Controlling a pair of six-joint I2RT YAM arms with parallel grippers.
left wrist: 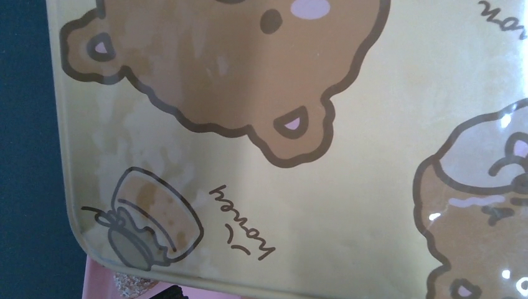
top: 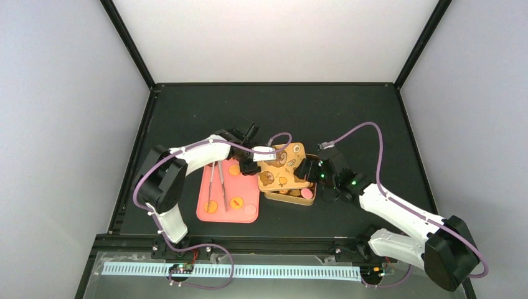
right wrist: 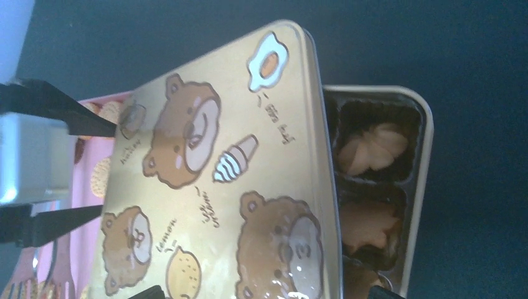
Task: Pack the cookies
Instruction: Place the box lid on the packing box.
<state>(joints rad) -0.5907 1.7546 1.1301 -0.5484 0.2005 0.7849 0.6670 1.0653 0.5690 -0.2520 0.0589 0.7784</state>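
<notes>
Both my pincers meet at a bear-printed lid [top: 281, 165] lying askew over the open tin [top: 292, 200] at mid-worktop [top: 280, 112]. My left pincer [top: 252, 166] is released, its fingers [right wrist: 68, 115] spread with their tips at the lid's left edge. My right pincer [top: 308, 169] is released too, jaws wide at the lid's right edge. Some cookies [right wrist: 372, 147] sit in the tin's uncovered compartments. Several more lie on the pink tray [top: 205, 187] just left of the tin, alongside the metal tongs [top: 219, 184].
</notes>
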